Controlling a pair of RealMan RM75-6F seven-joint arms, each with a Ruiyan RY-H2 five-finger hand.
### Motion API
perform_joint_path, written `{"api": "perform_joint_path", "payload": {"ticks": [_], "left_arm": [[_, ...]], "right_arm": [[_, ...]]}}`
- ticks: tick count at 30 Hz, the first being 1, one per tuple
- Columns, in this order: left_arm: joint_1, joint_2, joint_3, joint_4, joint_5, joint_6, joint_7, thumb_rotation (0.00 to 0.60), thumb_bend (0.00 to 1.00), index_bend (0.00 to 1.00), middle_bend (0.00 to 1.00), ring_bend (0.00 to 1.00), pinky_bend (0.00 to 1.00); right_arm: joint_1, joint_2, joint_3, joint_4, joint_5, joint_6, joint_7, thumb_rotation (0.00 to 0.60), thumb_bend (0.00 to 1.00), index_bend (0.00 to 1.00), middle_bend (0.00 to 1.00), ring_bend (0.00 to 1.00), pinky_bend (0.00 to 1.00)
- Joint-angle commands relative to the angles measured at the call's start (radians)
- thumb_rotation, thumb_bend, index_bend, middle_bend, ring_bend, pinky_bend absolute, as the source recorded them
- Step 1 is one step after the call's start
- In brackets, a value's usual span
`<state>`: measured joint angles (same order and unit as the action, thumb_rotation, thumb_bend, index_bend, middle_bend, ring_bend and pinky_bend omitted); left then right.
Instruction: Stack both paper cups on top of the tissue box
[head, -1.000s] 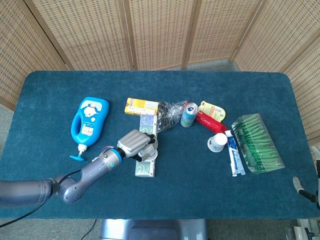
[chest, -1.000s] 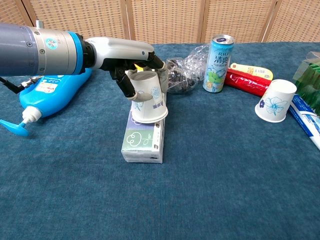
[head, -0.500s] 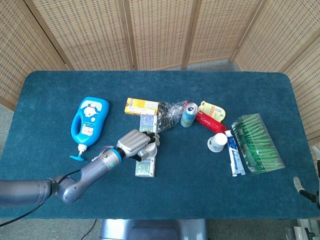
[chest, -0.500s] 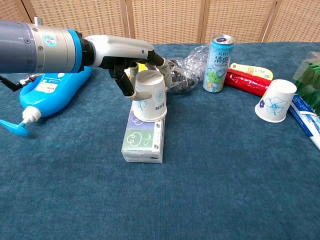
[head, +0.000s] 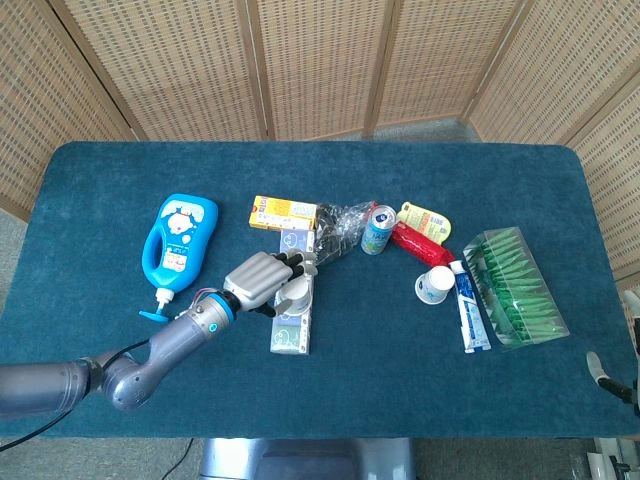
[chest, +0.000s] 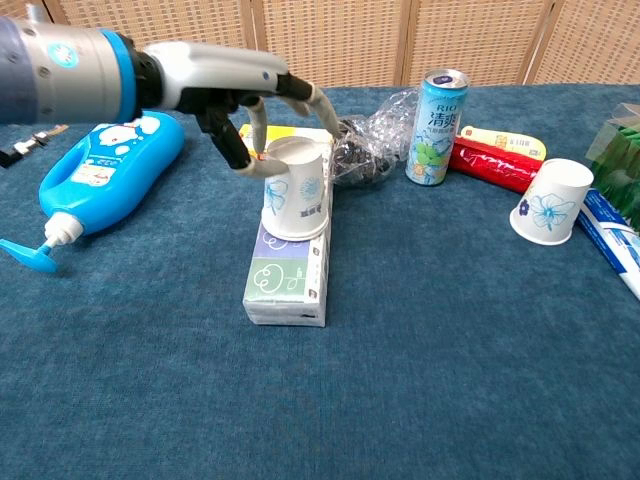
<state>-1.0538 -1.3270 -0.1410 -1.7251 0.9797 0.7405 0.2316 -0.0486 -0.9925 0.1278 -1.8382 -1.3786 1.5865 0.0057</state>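
Note:
A white paper cup (chest: 295, 195) (head: 296, 296) with a blue flower print stands upside down on the middle of the tissue box (chest: 285, 285) (head: 290, 330). My left hand (chest: 245, 95) (head: 262, 280) hovers just behind and above this cup, its fingers spread apart and arched over the cup's top, holding nothing. The second paper cup (chest: 552, 203) (head: 434, 285) stands upside down on the table to the right, beside the toothpaste. Only a small grey part of my right hand (head: 600, 372) shows at the lower right edge of the head view.
A blue bottle (chest: 100, 170) lies at the left. Behind the box are a yellow carton (head: 283, 212), a crumpled plastic bag (chest: 370, 150), a drink can (chest: 438, 125) and a red packet (chest: 495, 165). A toothpaste box (head: 468, 310) and a green packet (head: 515, 285) lie at the right.
My left hand set the cup upside down on the tissue box, let go, opened its fingers and drew up and back to the left. The second cup has not moved.

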Motion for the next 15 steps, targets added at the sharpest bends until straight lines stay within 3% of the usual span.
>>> {"api": "perform_joint_path", "payload": {"ticks": [1, 7, 15], "left_arm": [[0.015, 0.023, -0.003, -0.020, 0.011, 0.018, -0.010, 0.600, 0.48, 0.16, 0.08, 0.08, 0.35], [0.043, 0.062, -0.013, -0.051, 0.032, 0.053, -0.035, 0.600, 0.48, 0.12, 0.03, 0.01, 0.32], [0.123, 0.143, -0.036, -0.125, 0.119, 0.152, -0.111, 0.600, 0.48, 0.08, 0.00, 0.00, 0.21]], "right_arm": [[0.003, -0.001, 0.001, -0.004, 0.000, -0.003, -0.007, 0.600, 0.35, 0.00, 0.00, 0.00, 0.07], [0.011, 0.001, 0.002, -0.015, 0.002, -0.014, -0.025, 0.600, 0.35, 0.00, 0.00, 0.00, 0.07], [0.066, 0.018, 0.010, -0.037, 0.004, -0.088, -0.081, 0.600, 0.34, 0.00, 0.00, 0.00, 0.07]]}}
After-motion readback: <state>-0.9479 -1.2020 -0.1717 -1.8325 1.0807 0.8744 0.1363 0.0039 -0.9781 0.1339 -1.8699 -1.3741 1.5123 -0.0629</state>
